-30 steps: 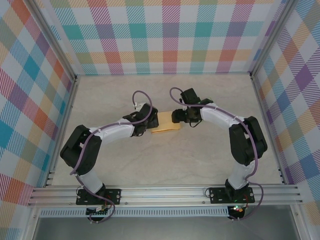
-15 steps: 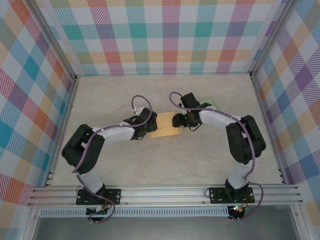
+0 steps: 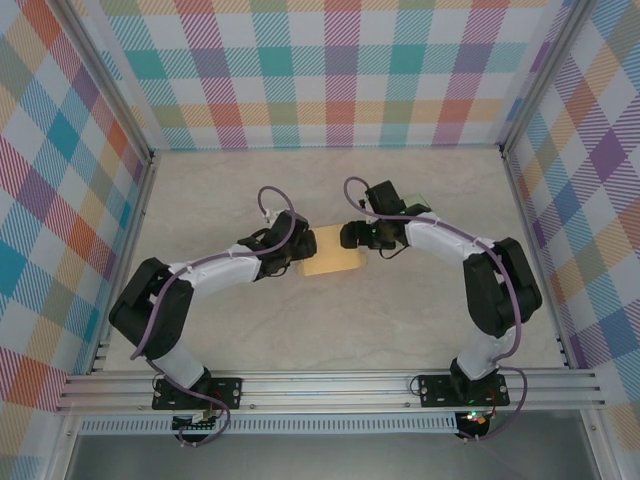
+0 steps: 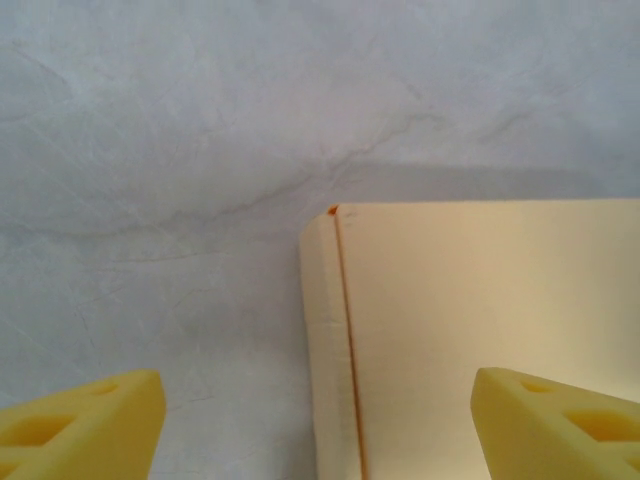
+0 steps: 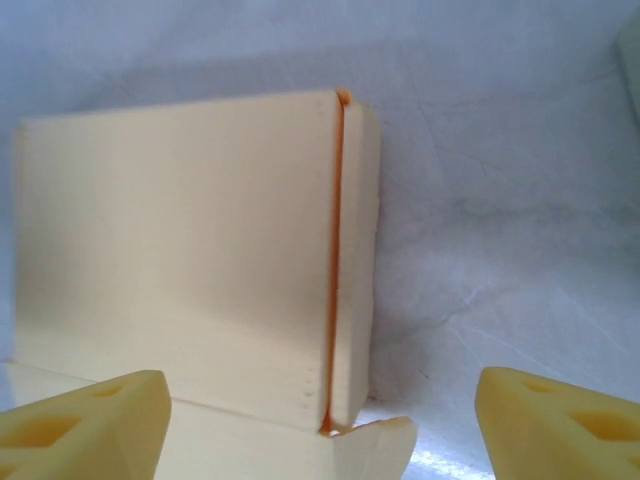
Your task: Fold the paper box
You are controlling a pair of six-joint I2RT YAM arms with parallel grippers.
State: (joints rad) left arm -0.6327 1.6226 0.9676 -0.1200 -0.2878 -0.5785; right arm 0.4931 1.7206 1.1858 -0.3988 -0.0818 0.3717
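To crease cleanly, each tool probably needs to close squarely over its own folded edge and press evenly. The flat, pale-yellow paper box (image 3: 333, 260) lies on the grey marbled tabletop (image 4: 200, 150), between both tools. The left gripper (image 4: 318, 390) straddles one box edge, its yellow jaws wide apart and holding nothing. The right gripper (image 5: 322, 385) straddles the opposite edge, equally spread and empty.

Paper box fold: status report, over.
Left claw open, right claw open, either side. Paper box on table between them, unheld. Nothing blocking.
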